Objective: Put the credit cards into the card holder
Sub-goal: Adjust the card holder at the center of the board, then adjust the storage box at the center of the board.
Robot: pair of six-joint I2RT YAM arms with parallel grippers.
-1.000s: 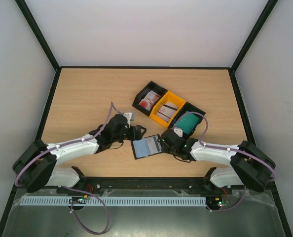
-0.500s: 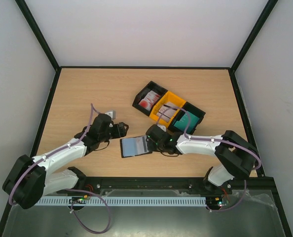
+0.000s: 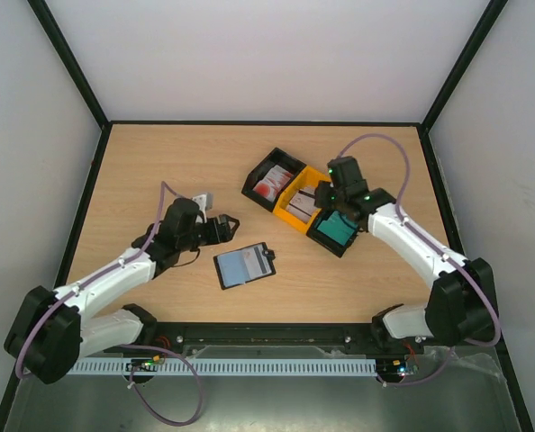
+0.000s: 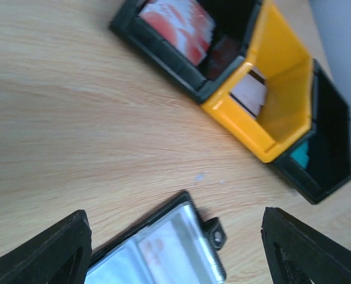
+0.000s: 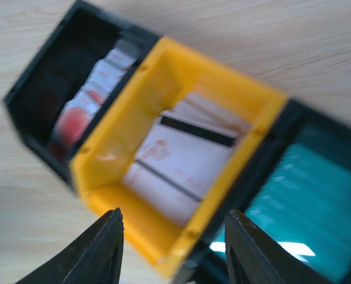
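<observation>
- Left pincer (image 4: 174, 216): wide open, empty, hovering near card holder (image 3: 245, 265).
- Right pincer (image 5: 174, 216): partly open, empty, over yellow tray (image 5: 104, 165).
- Card holder: unfolded flat on tabletop (image 3: 159, 171), pale inside up, apart from trays.
- Credit cards (image 5: 175, 160): pale in yellow tray, red-blotched in black tray (image 4: 158, 50), teal in end black tray (image 4: 332, 118).

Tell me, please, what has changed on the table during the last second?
The right pincer slid the card holder a little to the left, let it go and swung away to the far side; it now hangs open above the yellow tray. The left pincer drew back to the left, open and empty. The card holder stays open, and the yellow tray looks unmoved.
</observation>
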